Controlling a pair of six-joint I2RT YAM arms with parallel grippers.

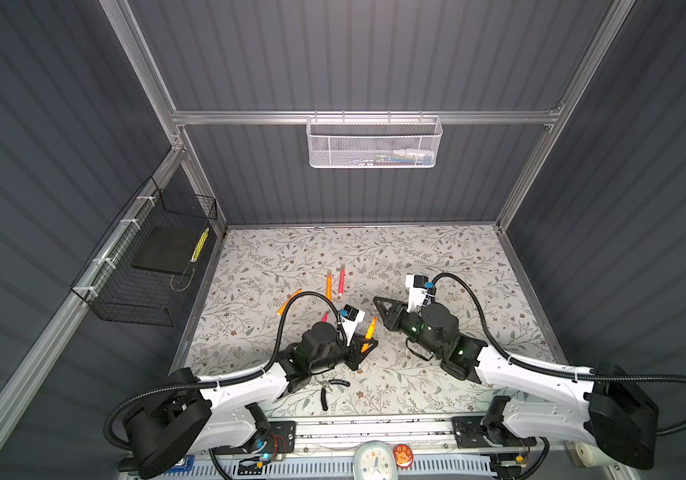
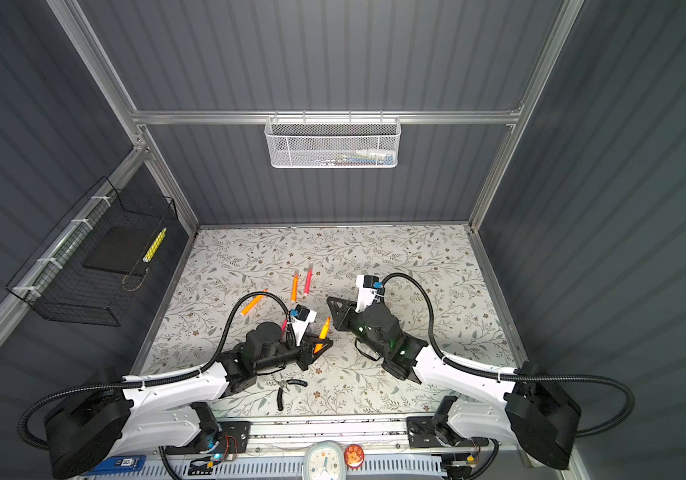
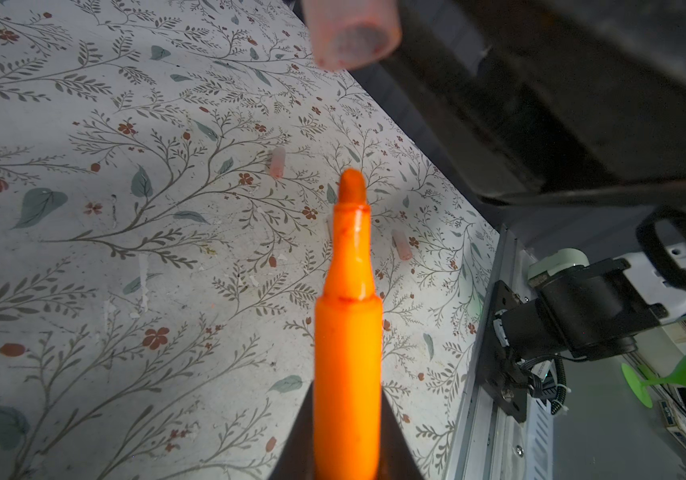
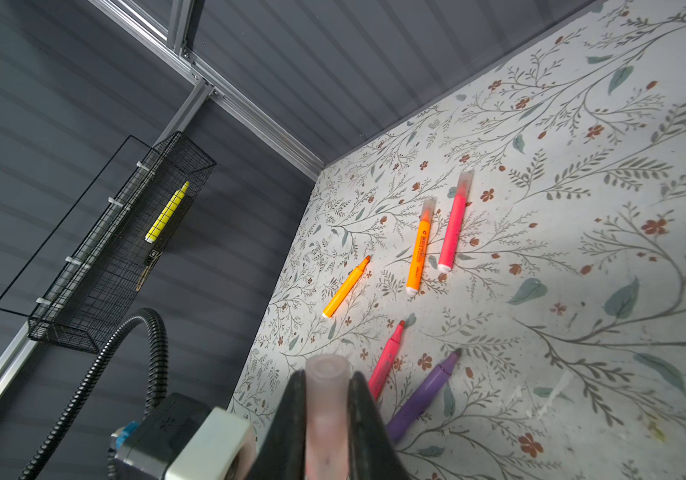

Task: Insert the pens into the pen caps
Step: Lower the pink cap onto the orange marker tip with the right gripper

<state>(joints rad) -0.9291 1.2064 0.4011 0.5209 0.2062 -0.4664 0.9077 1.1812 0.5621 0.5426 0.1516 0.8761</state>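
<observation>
My left gripper (image 1: 368,343) (image 3: 347,399) is shut on an orange pen (image 3: 347,332) (image 1: 370,328), whose bare tip points away from the jaws. My right gripper (image 1: 376,301) (image 4: 326,386) is shut on a translucent pale-pink pen cap (image 4: 326,399). In the left wrist view that cap (image 3: 351,35) hangs with its open mouth facing the pen tip, a short gap apart. Two loose caps (image 3: 278,162) (image 3: 401,245) lie on the floral table. In the right wrist view, a bare orange pen (image 4: 345,286), a capped orange pen (image 4: 418,253), a capped pink pen (image 4: 453,224), a bare pink pen (image 4: 387,361) and a purple pen (image 4: 424,395) lie flat.
Black-handled pliers (image 1: 329,388) lie near the front edge under the left arm. A black wire basket (image 1: 146,266) on the left wall holds a yellow marker (image 1: 200,245). A white mesh basket (image 1: 374,143) hangs on the back wall. A small clock (image 1: 374,461) sits at the front rail.
</observation>
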